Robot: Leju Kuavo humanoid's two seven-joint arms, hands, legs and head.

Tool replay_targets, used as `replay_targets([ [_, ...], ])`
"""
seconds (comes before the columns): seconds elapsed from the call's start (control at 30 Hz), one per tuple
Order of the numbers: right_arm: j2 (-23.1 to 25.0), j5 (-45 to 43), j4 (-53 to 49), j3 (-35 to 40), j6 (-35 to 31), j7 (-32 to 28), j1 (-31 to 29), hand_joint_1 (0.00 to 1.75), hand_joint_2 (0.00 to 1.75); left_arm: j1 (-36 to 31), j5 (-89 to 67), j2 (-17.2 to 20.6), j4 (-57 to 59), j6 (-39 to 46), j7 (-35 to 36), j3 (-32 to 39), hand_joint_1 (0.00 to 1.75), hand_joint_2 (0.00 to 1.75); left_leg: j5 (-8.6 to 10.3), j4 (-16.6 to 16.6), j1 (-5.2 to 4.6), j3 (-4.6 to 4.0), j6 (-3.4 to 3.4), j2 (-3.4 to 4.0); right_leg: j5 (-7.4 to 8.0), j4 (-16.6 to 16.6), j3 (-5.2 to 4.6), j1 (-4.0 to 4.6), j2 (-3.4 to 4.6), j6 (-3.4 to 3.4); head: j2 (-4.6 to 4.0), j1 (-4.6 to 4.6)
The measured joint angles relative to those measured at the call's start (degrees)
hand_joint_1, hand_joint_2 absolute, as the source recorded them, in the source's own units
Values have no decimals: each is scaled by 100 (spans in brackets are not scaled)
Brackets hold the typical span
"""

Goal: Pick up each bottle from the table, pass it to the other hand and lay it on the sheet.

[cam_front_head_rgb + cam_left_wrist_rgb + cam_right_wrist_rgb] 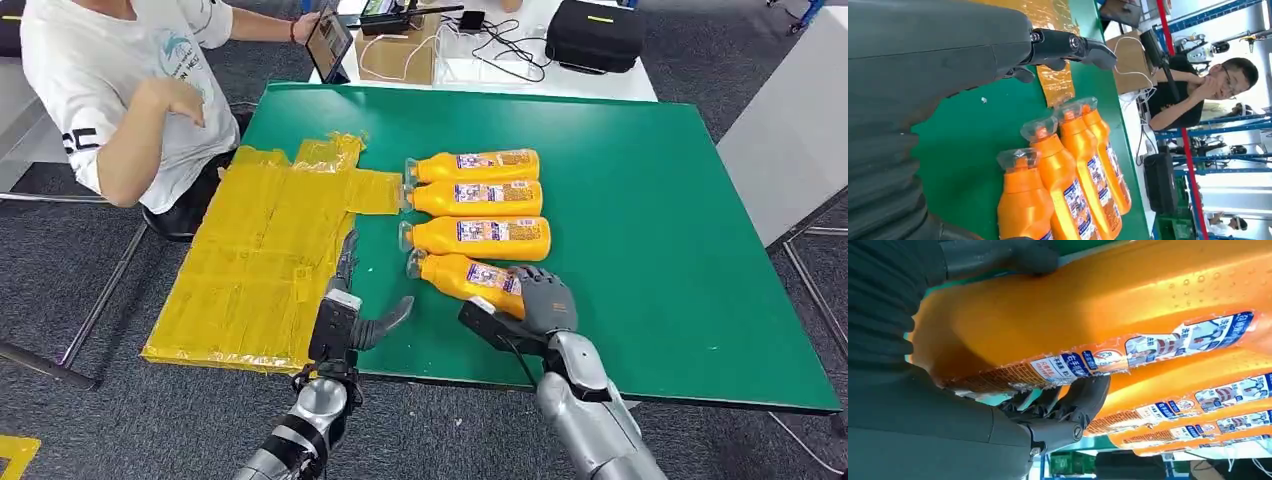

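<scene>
Your four orange bottles lie in a row on the green tabletop (650, 200) just right of the yellow sheet (260, 260), caps toward it; the nearest bottle (468, 278) lies tilted, touching the next bottle (478, 237) in the row. Your right hand (540, 300) wraps that nearest bottle's base end, fingers (1083, 400) curled round it. Your left hand (350, 310) hovers spread and empty at the sheet's near right edge; a person (130, 90) sits beyond the sheet's far left corner.
</scene>
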Motion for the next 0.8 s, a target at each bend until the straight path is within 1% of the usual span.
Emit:
replay_targets([
  [0.13,-4,-49,35,33,11,-38,-27,175,175,10,-7,0,-24,-11,2,20,0,175,0,0,0,4,0,0,0,0,3,0,0,0,0,0],
  [0.23,50,-902,35,-7,85,-718,-49,175,175,13,-133,28,-28,120,13,31,0,175,0,-1,1,9,-1,9,5,1,6,3,3,-6,0,2],
  [0.27,139,-1300,0,-35,85,-946,-40,175,175,13,-177,46,-28,162,15,41,0,175,-1,-1,1,9,-2,17,5,1,5,3,6,-7,0,2],
  [0.4,330,-1530,-103,-35,103,-1062,16,175,175,12,-199,89,-28,166,15,96,0,175,1,-1,3,11,-3,9,3,1,4,4,5,-8,2,2],
  [0.5,376,-1677,-155,-37,94,-1115,41,175,175,12,-225,114,-26,190,15,120,0,175,1,-2,3,6,-2,5,3,2,4,3,3,-8,0,0],
  [0.63,544,-2543,-370,-57,-22,-1583,199,175,175,-25,-302,157,-7,240,13,164,0,175,1,-1,0,-2,-2,9,4,2,-2,1,3,-7,0,0],
  [0.8,787,-3211,-660,-61,-227,-1827,269,175,175,-65,-405,234,17,310,48,251,0,175,1,-1,1,-4,-2,5,2,2,-6,2,3,-7,0,2],
])
